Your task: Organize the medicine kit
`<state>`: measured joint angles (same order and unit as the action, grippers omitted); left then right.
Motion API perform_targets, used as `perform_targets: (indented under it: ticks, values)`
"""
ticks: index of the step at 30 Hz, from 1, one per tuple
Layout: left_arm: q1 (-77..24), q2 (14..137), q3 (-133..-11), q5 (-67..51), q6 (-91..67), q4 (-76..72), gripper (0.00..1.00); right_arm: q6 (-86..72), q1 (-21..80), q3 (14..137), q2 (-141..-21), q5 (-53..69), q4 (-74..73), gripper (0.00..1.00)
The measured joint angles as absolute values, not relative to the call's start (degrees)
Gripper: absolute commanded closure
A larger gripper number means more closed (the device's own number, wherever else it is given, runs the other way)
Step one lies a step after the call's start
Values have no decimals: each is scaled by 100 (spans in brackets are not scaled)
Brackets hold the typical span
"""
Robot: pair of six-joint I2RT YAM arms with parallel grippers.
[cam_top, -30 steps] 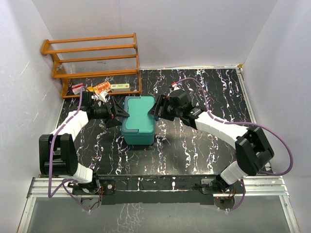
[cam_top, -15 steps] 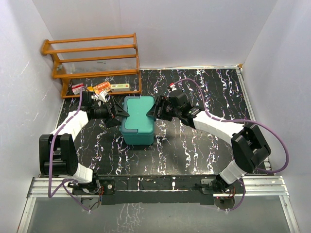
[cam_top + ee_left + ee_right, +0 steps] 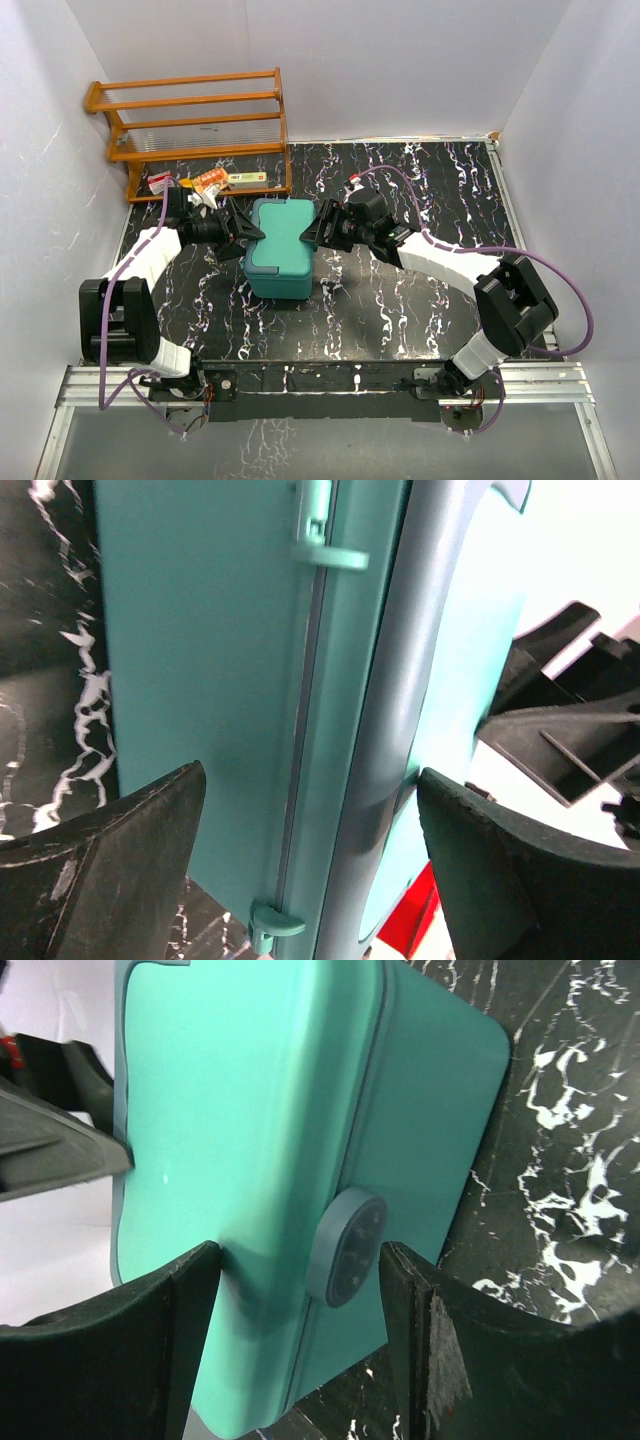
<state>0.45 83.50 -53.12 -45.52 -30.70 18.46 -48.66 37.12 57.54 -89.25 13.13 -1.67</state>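
Just left of the middle of a black, white-veined worktop, seen from above, a teal-green medicine kit stands with its lid on top. Its long sides run roughly from 12 to 6 o'clock, turned a little off square. Two white-and-black robot arms reach in from the near edge and meet it from opposite sides. At the kit's 9 o'clock, the left fingers are spread wide. The left wrist camera shows them straddling the side that carries two small hinges, one finger over the body wall and the other over the lid. At the kit's 3 o'clock, the right fingers are also apart. The right wrist camera shows them on either side of a round grey-blue latch, one up against the lid and the other in front of the body. Whether either pair presses on the kit cannot be told. At 11 o'clock in the overhead view, against the back wall, stands a wooden slatted rack. Beneath it lie a red-and-white box, an orange packet and a green-and-white box.
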Motion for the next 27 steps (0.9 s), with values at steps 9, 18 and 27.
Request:
perform_targets:
  ticks: [9,18,27]
  values:
    - [27,7467,-5902,-2969,-2853,2272,1,-4484,3712,5913,-8794,1223,-701,39]
    - [27,6178,-6407,-1579,-3046,2930,1,-4862,3782,5819,-8816,1636,-545,46]
    - [25,5113,-6285,-1382,-2956,3369,1,-6042,4335,5345,-8709,1339,158,46]
